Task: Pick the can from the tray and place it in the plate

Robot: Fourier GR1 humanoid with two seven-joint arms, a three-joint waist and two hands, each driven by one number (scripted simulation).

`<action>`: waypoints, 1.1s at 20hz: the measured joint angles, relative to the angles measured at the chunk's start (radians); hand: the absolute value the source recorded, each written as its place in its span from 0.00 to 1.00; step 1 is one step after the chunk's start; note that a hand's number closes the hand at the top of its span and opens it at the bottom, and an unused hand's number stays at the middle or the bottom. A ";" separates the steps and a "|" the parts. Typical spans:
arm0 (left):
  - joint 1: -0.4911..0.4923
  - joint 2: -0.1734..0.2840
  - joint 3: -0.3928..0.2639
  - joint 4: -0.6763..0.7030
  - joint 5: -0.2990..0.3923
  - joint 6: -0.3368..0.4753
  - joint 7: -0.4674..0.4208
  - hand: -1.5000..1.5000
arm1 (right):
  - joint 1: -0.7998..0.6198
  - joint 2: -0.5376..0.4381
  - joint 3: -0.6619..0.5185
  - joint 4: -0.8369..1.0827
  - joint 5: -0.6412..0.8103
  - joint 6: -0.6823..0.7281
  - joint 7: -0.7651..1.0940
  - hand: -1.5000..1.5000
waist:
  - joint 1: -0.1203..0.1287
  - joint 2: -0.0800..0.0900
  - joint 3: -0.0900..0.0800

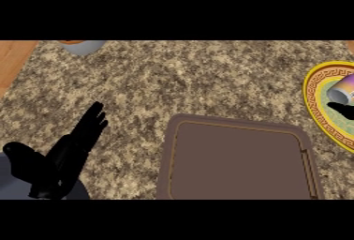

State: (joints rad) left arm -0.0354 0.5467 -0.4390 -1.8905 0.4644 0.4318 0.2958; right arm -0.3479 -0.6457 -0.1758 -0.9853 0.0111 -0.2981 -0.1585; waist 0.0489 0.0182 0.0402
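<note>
Can [343, 90] lies on its side on the plate [317, 108] at the right edge of the view, its purple and grey body partly cut off by the frame. Just below it, touching or nearly touching, a small black shape shows over the plate's green inner part: the right hand [343, 111] (only a sliver of it is in view, so I cannot tell whether its fingers are spread or curled). The plate has a yellow rim with a dark key pattern. The brown tray [239, 161] sits on the speckled counter [207, 75] near the lower middle, just left of the plate. The left hand [72, 147] rests at the lower left, well apart from the can, fingers straight and holding nothing. A grey and orange object [83, 46] shows at the top left edge.
</note>
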 measured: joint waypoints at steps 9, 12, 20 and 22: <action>-0.010 -0.008 -0.001 0.035 0.000 0.021 0.004 0.50 | -0.065 -0.036 -0.184 0.224 -0.191 0.201 -0.202 0.00 | -0.025 -0.013 -0.002; -0.008 -0.008 0.005 0.042 0.008 0.017 -0.004 0.50 | -0.059 -0.074 -0.217 0.287 -0.236 0.327 -0.237 0.00 | -0.031 -0.017 -0.003; 0.004 -0.011 0.015 0.051 0.021 0.012 -0.029 0.50 | 0.039 -0.166 -0.242 0.408 -0.271 0.635 -0.383 0.00 | -0.048 -0.026 -0.004; -0.009 -0.022 0.017 0.063 0.024 0.011 -0.029 0.50 | 0.065 -0.193 -0.241 0.433 -0.262 0.685 -0.421 0.00 | -0.051 -0.025 -0.007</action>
State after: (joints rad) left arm -0.0445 0.5249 -0.4220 -1.8275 0.4887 0.4425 0.2665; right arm -0.2833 -0.8385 -0.4165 -0.5524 -0.2504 0.3871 -0.5797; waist -0.0026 -0.0067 0.0331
